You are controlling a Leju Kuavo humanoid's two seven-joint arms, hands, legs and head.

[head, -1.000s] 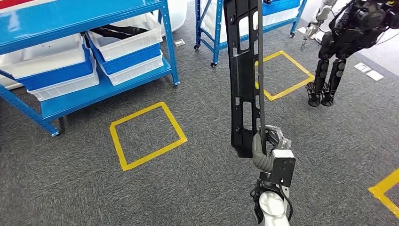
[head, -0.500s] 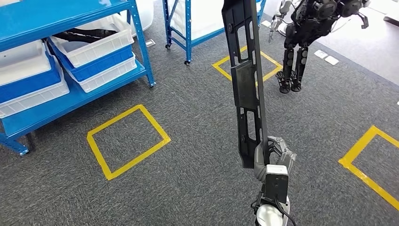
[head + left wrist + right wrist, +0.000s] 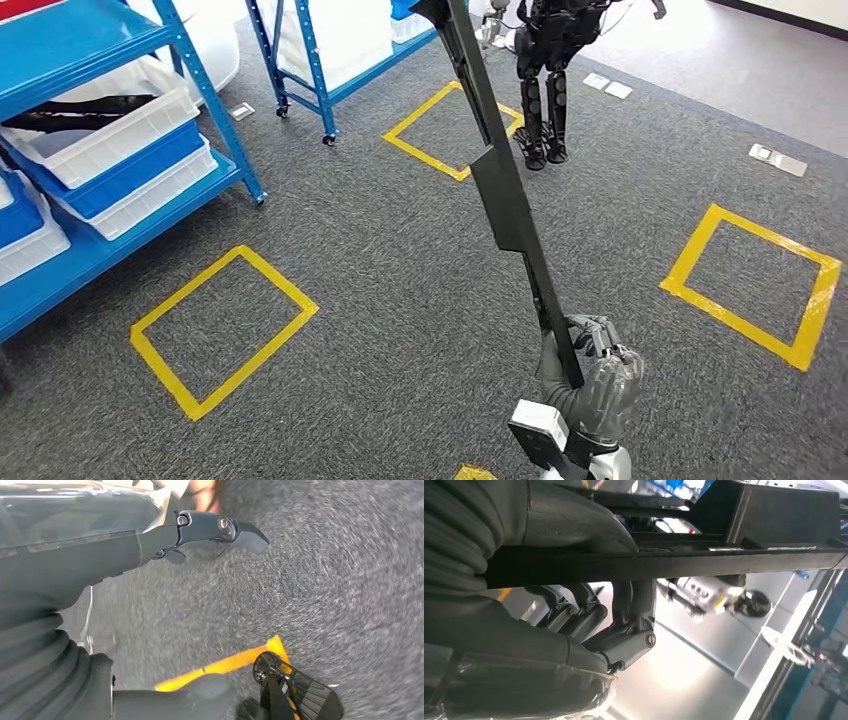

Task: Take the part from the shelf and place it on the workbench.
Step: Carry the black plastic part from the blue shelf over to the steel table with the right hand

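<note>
Where the grey carpet floor [image 3: 400, 300] meets the far left, a blue metal shelf rack [image 3: 90, 250] carries white and blue plastic bins [image 3: 110, 150]; one white bin holds a dark part, too small to tell further. Beside it, on the floor: a yellow tape square [image 3: 222, 330]. Farther back, a second blue rack on castors [image 3: 300, 70], then another yellow tape square [image 3: 440, 120].

Centre: long black flat plastic part [image 3: 500, 190], slotted, held tilted, its upper end leaning left and rising past the top edge. Right hand [image 3: 590, 375] grips its lower end, fingers [image 3: 624, 625] wrapped under the bar, thumb over it.

Behind the part: a second dark humanoid robot [image 3: 545, 70] standing on the carpet. Right: a third yellow tape square [image 3: 750, 280].

Left hand [image 3: 100, 580]: hangs over the carpet near yellow tape, holding nothing, one finger extended.
</note>
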